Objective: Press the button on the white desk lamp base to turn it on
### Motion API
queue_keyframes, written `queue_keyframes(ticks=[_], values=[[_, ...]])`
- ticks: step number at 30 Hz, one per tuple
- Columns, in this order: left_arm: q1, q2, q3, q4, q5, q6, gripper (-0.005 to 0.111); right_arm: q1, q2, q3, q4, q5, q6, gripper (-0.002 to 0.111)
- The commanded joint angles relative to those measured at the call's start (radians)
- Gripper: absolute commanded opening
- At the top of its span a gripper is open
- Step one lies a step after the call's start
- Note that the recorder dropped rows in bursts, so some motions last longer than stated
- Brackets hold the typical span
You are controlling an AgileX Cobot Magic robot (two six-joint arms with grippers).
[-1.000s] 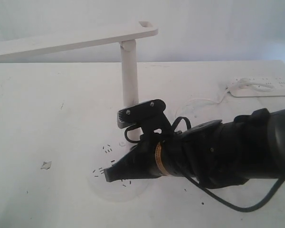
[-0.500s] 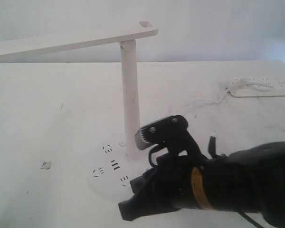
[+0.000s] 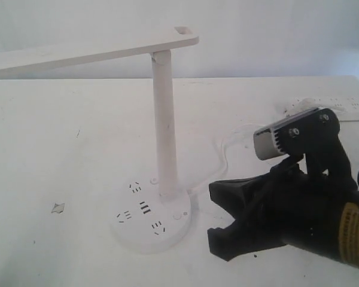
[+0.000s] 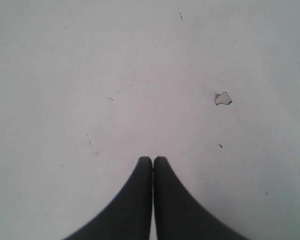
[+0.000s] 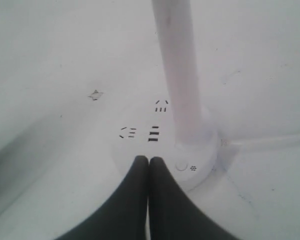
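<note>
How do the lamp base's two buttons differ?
The marked button has a grey mark beside it; the plain button has none. In the exterior view the marked one sits right of the post, at the right edge of the base; the plain one left of it, farther back. Both are tiny, round, white.

Lamp arm (image 3: 78, 55), tip off-frame

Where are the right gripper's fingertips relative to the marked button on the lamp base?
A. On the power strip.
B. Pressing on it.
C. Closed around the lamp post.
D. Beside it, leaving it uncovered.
D: the right wrist view shows the button and its mark uncovered beside the tips of the right gripper, and the exterior view shows that gripper to the side of the white desk lamp base.
</note>
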State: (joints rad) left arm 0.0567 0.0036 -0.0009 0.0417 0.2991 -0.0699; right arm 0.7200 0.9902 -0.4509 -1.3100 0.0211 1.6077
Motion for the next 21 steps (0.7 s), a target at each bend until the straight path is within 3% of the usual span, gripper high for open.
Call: queue_keyframes(ticks=[1, 11, 21], values=[[0.001, -0.004, 0.001, -0.003, 0.007, -0.001, 0.0, -0.002, 0.081, -0.028, -0.043, 0.032, -0.073, 0.0], [0.001, -0.004, 0.001, -0.003, 0.007, -0.001, 0.0, -0.002, 0.404, -0.144, -0.052, 0.01, -0.085, 0.0], [0.001, -0.004, 0.001, -0.003, 0.007, -0.001, 0.0, -0.002, 0.574, -0.264, -0.024, 0.085, -0.064, 0.0]])
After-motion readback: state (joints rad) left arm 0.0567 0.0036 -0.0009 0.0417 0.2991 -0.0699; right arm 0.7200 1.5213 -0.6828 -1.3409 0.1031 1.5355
